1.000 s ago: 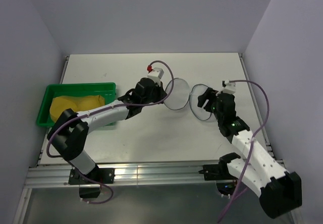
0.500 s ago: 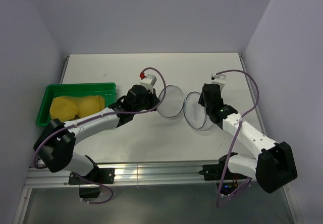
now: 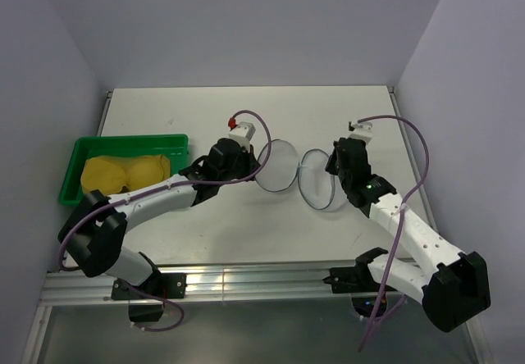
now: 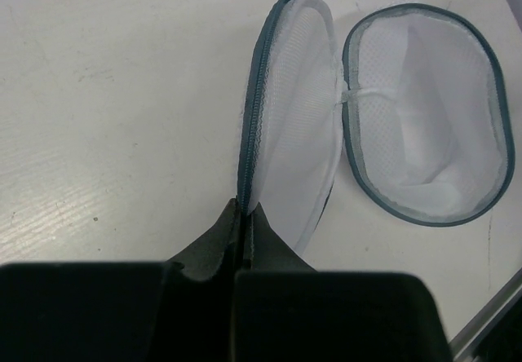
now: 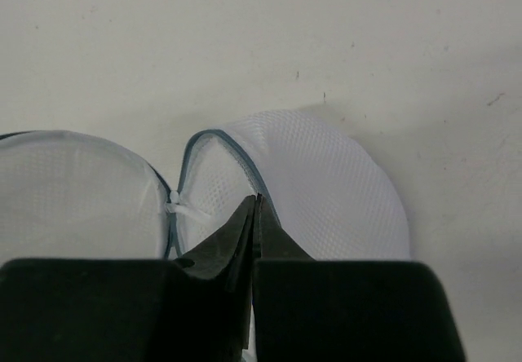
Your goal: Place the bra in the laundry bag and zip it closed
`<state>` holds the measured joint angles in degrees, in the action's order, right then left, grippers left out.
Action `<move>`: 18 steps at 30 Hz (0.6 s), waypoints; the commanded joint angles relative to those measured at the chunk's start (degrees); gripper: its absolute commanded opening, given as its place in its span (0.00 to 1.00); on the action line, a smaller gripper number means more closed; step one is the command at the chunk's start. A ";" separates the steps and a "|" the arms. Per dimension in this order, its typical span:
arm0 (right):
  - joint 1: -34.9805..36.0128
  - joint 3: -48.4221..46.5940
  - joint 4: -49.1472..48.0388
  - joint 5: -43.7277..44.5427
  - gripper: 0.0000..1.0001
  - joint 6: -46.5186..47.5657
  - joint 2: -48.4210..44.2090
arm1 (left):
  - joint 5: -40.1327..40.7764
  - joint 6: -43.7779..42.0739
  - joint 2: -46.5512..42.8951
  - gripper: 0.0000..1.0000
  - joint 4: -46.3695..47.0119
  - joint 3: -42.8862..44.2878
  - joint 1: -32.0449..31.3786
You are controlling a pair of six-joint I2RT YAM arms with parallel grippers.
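One laundry bag [image 3: 277, 167], two halves open; my left gripper [image 3: 256, 161] pinches one rim, right gripper [image 3: 332, 167] is shut, empty, in front of the other. One bra [image 3: 123, 173] in one tray [image 3: 131, 141], left of the bag.

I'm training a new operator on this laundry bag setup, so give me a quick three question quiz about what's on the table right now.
1. Where does the bra lie?
2. True or false: the laundry bag is zipped shut.
3. The left gripper is shut on: A the bra, B the bag's zipper edge, C nothing.
Key: 1 in the green tray; 2 false, its two halves are spread open; 3 B.
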<state>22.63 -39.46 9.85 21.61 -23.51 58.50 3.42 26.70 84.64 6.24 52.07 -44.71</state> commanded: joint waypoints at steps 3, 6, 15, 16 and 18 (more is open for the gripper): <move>0.39 -1.93 -0.70 0.54 0.00 0.13 4.23 | 3.78 4.14 0.88 0.00 1.58 -0.30 -0.20; 0.92 -3.33 -2.19 -0.16 0.01 0.13 6.62 | 4.92 6.34 0.26 0.21 1.76 -3.20 -0.20; 7.86 -2.82 -5.71 -1.13 0.46 1.71 -0.92 | 11.42 7.32 -11.49 0.87 -3.51 -4.35 -0.38; 8.47 -2.38 -5.72 -1.04 0.53 1.71 -1.71 | 12.22 7.32 -12.91 0.87 -5.26 -3.57 -0.29; 9.62 -0.53 -5.98 -1.21 0.54 1.71 -4.52 | 15.81 7.75 -16.59 0.86 -7.89 -2.60 -0.03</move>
<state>30.74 -40.16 7.03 19.99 -22.52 57.74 13.74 33.78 73.45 0.30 46.13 -44.82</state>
